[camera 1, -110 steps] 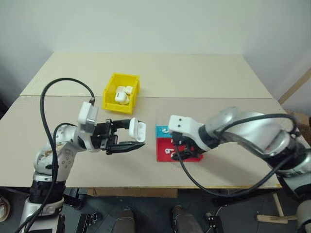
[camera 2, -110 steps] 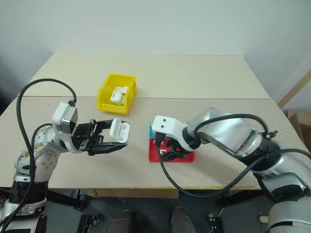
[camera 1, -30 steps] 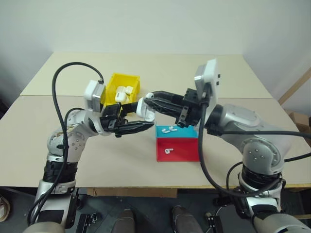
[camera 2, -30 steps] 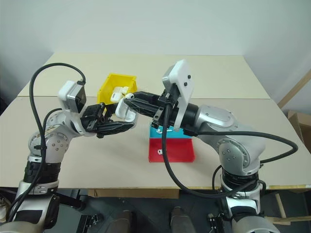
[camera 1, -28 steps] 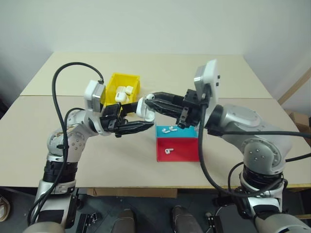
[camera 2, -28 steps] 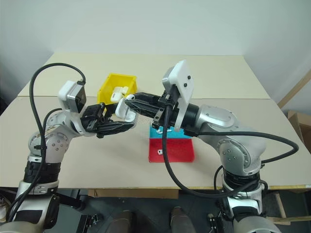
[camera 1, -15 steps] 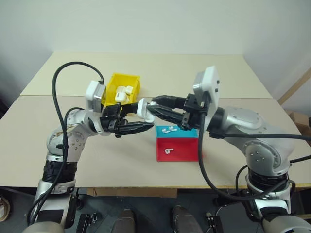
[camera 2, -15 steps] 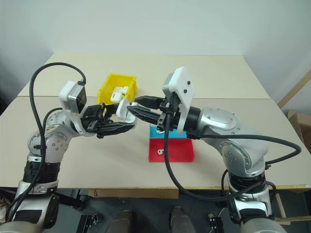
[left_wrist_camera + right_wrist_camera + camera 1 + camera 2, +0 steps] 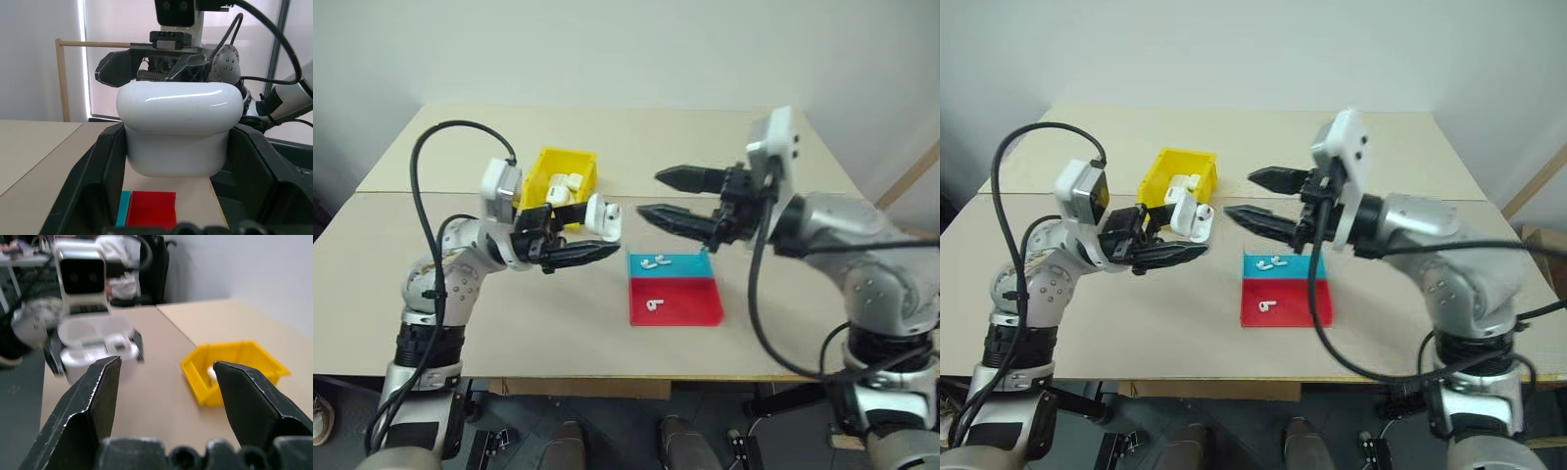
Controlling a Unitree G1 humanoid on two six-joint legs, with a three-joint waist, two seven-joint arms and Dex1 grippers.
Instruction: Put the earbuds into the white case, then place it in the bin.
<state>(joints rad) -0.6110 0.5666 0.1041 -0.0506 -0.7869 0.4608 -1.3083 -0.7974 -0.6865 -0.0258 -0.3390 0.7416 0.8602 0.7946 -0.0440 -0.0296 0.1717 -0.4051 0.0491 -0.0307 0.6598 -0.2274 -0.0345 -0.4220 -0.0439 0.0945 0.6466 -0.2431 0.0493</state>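
My left gripper (image 9: 592, 235) is shut on the white case (image 9: 604, 217), held above the table in front of the bin with its lid flipped open (image 9: 98, 350). The case's rounded back (image 9: 178, 127) sits between my left fingers. My right gripper (image 9: 648, 193) hangs open and empty a short way right of the case, pointing at it. Two earbuds (image 9: 654, 261) lie on the teal part of a tray and one earbud (image 9: 651, 305) on its red part. The yellow bin (image 9: 570, 154) stands behind the case with several white cases inside.
The teal-and-red tray (image 9: 690, 304) lies flat on the table, below and between the two grippers. A black cable (image 9: 421, 196) loops over my left arm. Bare tabletop stretches behind the bin and to the far right.
My right gripper has drawn back from the case to the right and its jaws have spread open. My left gripper has kept the case almost still.
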